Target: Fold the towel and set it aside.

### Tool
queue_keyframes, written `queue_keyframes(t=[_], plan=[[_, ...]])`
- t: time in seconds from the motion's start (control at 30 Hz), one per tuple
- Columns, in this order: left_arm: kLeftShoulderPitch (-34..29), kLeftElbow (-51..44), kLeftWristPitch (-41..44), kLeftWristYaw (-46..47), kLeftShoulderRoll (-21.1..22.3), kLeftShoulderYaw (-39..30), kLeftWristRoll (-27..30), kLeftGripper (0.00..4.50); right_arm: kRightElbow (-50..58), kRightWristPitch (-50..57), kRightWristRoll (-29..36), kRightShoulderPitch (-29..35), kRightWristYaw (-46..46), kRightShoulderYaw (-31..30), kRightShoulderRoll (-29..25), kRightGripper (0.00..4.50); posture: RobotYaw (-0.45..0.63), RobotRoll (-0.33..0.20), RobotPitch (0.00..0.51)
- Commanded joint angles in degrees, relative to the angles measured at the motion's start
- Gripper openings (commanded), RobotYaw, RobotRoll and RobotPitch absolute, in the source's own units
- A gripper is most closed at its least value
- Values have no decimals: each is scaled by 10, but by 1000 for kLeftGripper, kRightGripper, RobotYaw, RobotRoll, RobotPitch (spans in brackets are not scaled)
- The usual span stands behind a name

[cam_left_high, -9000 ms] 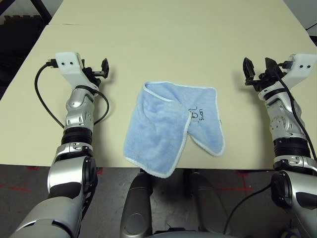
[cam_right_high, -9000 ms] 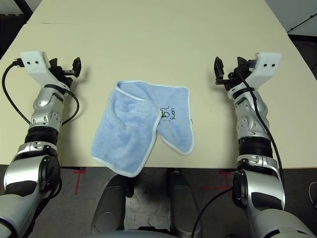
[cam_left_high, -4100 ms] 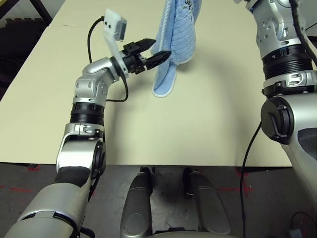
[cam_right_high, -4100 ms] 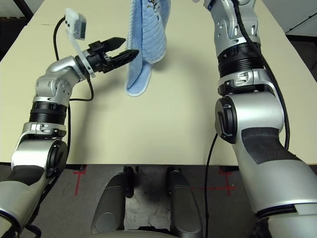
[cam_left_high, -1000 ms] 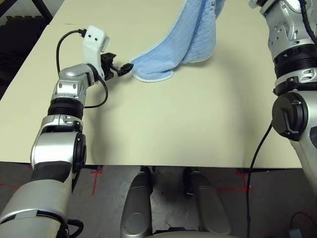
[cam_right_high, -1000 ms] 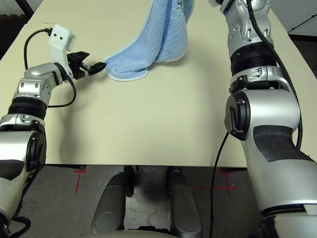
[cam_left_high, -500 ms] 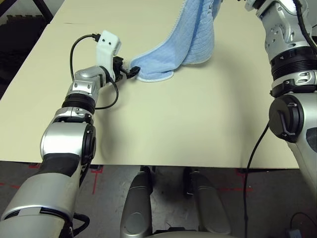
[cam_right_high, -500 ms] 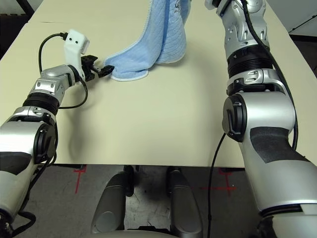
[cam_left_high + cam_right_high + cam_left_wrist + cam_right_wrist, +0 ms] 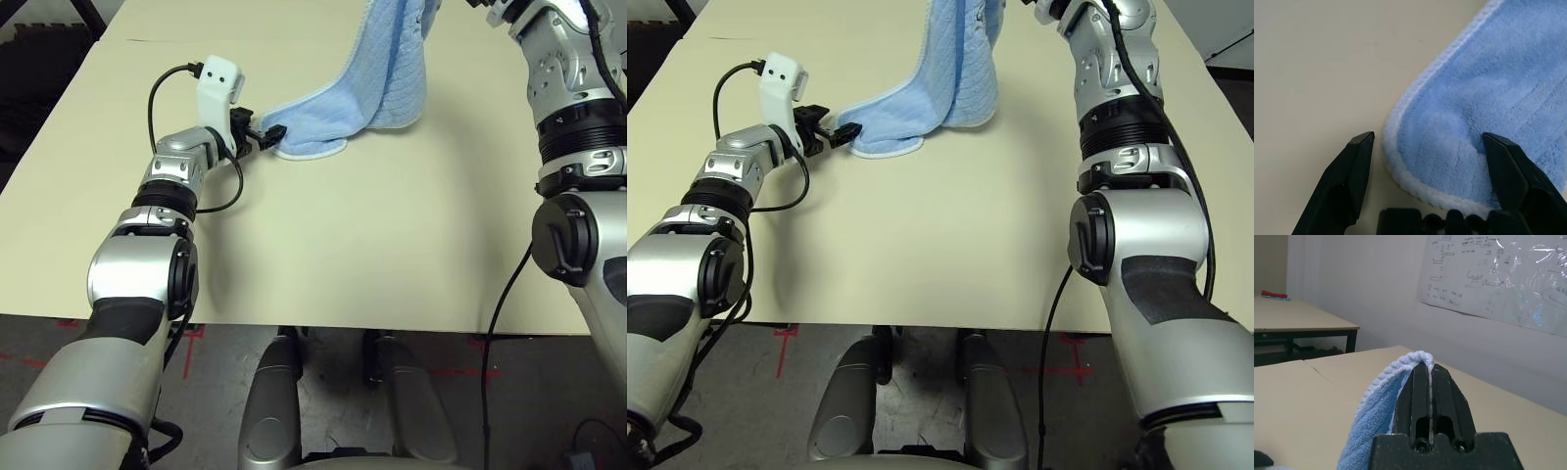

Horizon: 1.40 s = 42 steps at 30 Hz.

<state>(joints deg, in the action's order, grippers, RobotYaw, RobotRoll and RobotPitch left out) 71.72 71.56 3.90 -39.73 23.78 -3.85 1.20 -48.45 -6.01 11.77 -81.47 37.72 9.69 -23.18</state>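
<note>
1. Right gripper [image 9: 1428, 369]: jaws clamped tight on a fold of the towel [image 9: 387, 83], held up high.
2. Left gripper [image 9: 1435, 161]: jaws wide, low over the bench [image 9: 372, 225], straddling the towel's rounded bottom corner; contact with the cloth unclear.
3. Towel hangs from the right jaws, its lower end draped onto the bench.
4. Light-blue terry, ribbed, white stitched hem. Bench top smooth, cream.
5. Whiteboard [image 9: 1498, 276] on the far wall.

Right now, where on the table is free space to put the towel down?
The table is bare between the towel's trailing end and the near edge, and bare left of the left hand. It is crowded only where that open hand meets the towel corner, hanging from the right hand.
</note>
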Motion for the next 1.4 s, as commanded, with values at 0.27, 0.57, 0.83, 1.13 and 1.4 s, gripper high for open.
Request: queue_keyframes(t=[0.27,0.57,0.83,1.13,1.4], plan=[[14,26,17,59,-7,-16,-1,1197,66,34,9,22,-6,3,-8,0,-7,0,314],[31,17,73,-8,4,-53,32,1527,60,30,6,25,-10,1,-6,0,10,0,306],[29,14,109,-29,7,-68,45,4479,60,26,5,23,-7,0,-8,0,7,0,302],[43,16,163,9,2,-129,94,4479,74,31,4,29,-8,-3,-9,0,-1,0,301],[38,17,182,20,5,-129,90,4107,85,36,4,33,-9,-4,-9,0,-4,0,299]])
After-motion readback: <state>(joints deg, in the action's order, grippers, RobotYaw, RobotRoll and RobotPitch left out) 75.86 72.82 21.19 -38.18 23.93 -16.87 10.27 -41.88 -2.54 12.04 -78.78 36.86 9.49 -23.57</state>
